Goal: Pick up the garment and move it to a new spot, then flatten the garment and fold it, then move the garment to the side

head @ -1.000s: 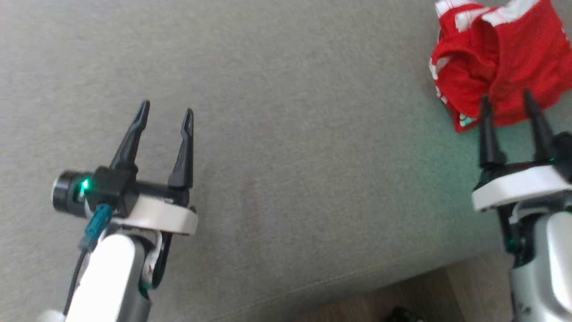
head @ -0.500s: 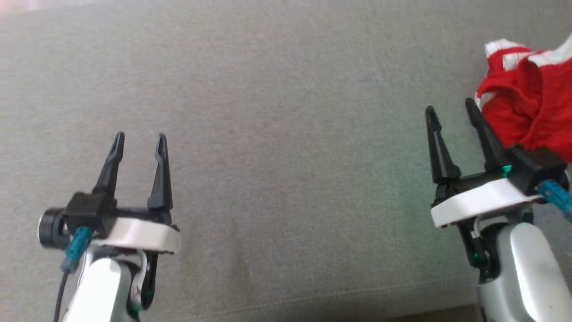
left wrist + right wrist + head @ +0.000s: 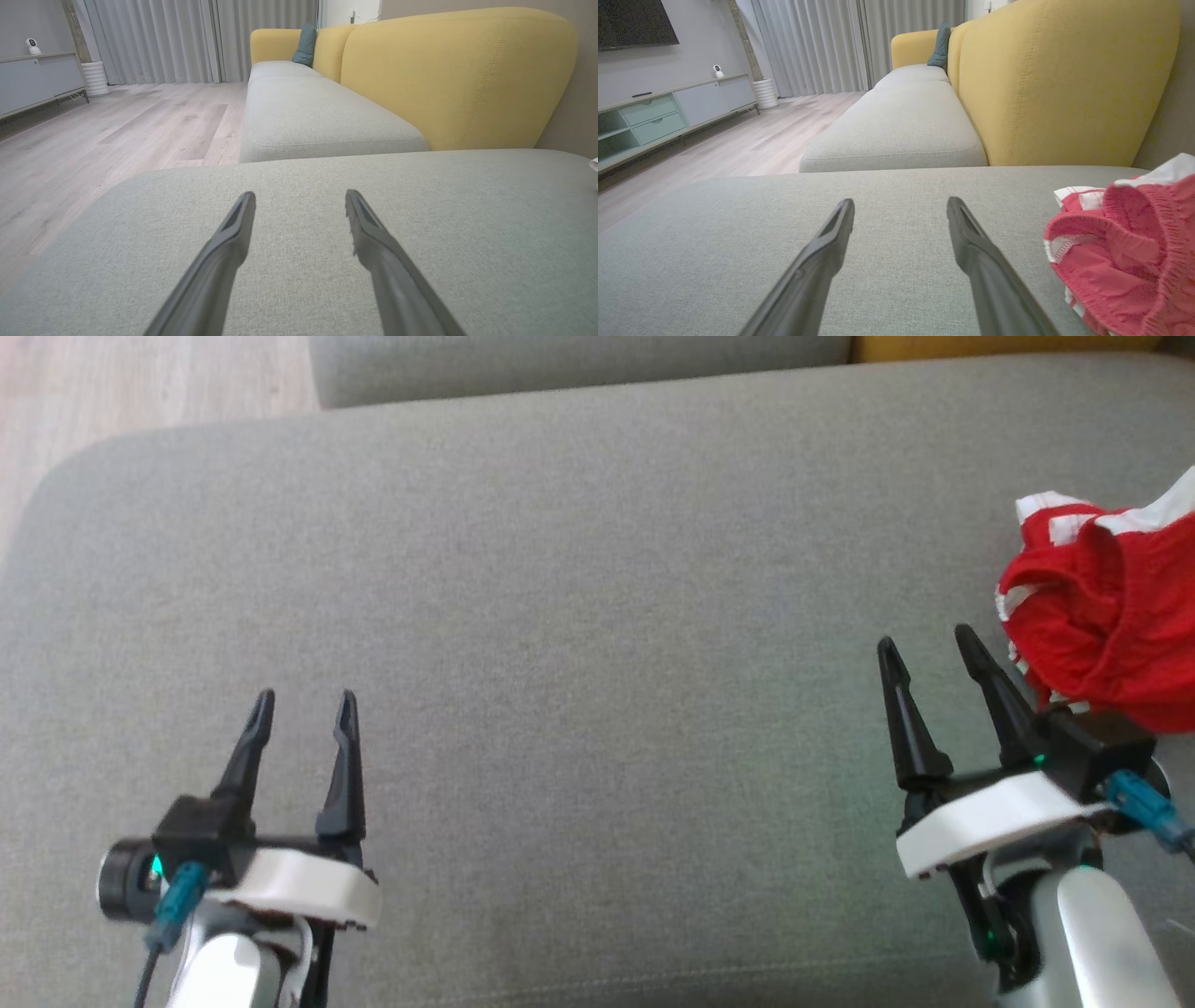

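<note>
At the cushion's [image 3: 597,569] right edge the red garment [image 3: 1102,616] is found bunched. Left pincer [image 3: 306,695] and right pincer [image 3: 924,639] are held wide, empty. Both have drawn back from it; no new grip on it is called for.

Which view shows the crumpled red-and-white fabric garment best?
Right wrist view: the crumpled red-and-white fabric garment is close, its gathered edge sharp. Head view crops it at the right edge; left wrist view catches perhaps a pale sliver.
</note>
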`<state>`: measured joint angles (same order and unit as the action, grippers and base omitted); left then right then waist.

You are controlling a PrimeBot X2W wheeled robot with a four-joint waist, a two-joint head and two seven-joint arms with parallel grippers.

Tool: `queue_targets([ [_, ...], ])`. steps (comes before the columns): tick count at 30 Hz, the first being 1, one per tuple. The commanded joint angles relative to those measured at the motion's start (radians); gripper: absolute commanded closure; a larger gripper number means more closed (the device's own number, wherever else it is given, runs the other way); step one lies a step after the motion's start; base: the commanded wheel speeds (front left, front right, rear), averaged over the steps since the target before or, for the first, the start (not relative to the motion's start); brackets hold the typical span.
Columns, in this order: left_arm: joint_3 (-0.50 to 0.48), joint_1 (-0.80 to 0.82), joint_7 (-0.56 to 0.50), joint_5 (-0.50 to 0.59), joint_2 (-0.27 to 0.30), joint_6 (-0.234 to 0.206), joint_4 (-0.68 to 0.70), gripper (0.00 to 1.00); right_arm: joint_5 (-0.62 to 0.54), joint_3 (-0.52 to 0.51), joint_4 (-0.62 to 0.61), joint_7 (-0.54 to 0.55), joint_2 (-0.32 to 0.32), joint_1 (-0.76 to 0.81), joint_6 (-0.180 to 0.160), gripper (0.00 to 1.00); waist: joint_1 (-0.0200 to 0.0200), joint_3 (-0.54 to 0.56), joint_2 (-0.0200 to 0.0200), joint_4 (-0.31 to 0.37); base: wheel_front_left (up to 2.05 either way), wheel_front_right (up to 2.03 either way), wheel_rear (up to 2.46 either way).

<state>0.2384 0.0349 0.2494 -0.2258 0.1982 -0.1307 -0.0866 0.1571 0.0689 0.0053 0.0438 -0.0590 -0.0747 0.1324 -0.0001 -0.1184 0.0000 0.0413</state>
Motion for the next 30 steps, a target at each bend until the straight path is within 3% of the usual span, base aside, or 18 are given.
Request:
queue_targets([
  [1,-0.037,0.016,0.012,-0.005,0.016,0.004,0.026,0.0,0.006,0.017,-0.043,0.002,0.005,-0.002,-0.002,0.0,0.0001,0.017,0.0,0.003,0.0,0.0,0.0],
  [30,-0.015,-0.015,0.011,-0.004,0.025,-0.006,-0.001,0.0,0.021,0.005,-0.077,0.03,0.009,0.053,-0.002,0.0,0.0001,0.056,0.0,0.009,0.0,0.0,0.0],
])
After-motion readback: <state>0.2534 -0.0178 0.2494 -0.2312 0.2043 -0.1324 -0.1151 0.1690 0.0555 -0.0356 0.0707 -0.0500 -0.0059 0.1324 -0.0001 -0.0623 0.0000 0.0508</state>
